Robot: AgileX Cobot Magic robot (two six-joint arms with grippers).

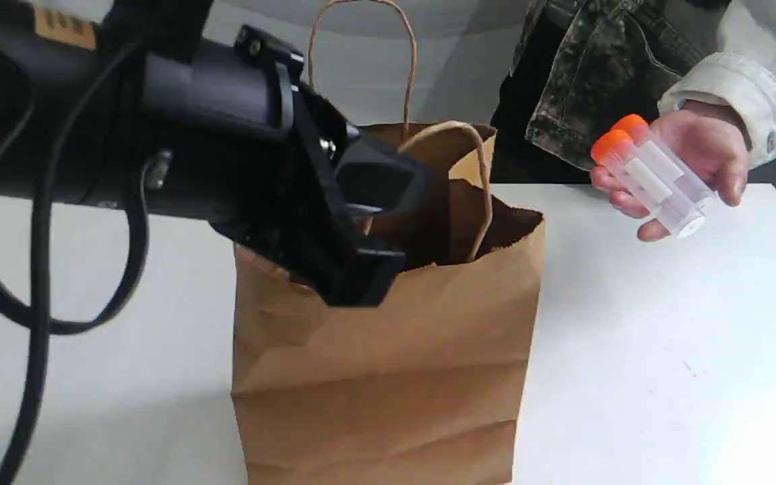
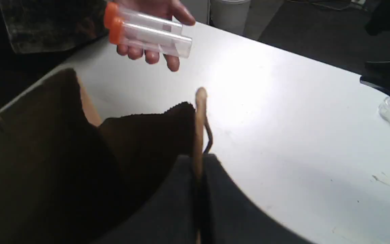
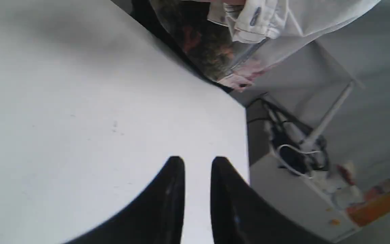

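White is the bench (image 1: 664, 377), the largest thing we see. On it stands the brown paper bag (image 1: 388, 377), upright and open at the top. One handle (image 1: 361, 40) stands up over the bag's far rim, and the second handle (image 1: 479, 175) droops into its mouth.

The left hand (image 1: 368, 283) sits at the bag's left and is clenched on the bag's near handle. We read this from the left wrist view, where the handle runs in between the closed fingers. A black cable (image 1: 38, 269) loops down to the left of the bag.

To the bag's right and clear of it, at about rim height, a person (image 1: 704, 148) holds two clear tubes (image 1: 657, 182) with orange caps, side by side and tilted.

The right hand (image 3: 196, 162) is released, its fingers a narrow gap apart with nothing between them. It is above bare bench near a corner, and we cannot tell where it lies from the bag.
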